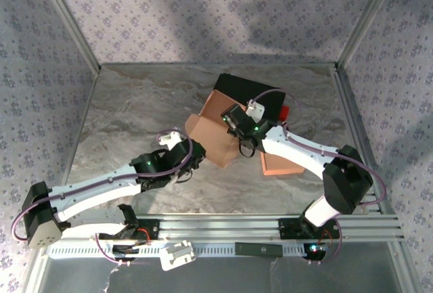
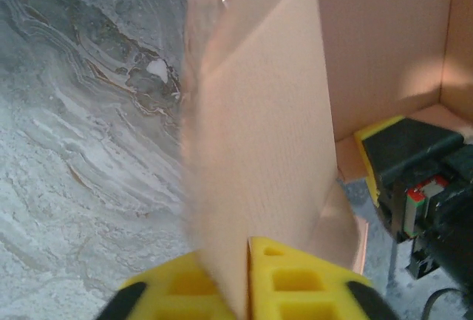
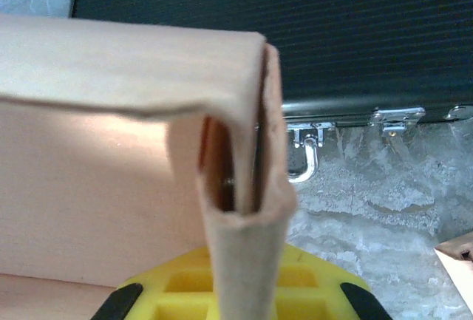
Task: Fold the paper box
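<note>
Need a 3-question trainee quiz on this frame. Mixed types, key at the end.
1. True or false: the left gripper is shut on a flap of the paper box.
2. What does the right gripper pinch? A) a folded-over box wall B) a pen C) nothing
3. Fill in: behind the box lies a black ___ with metal latches.

Key: 1 true; 2 A; 3 case.
</note>
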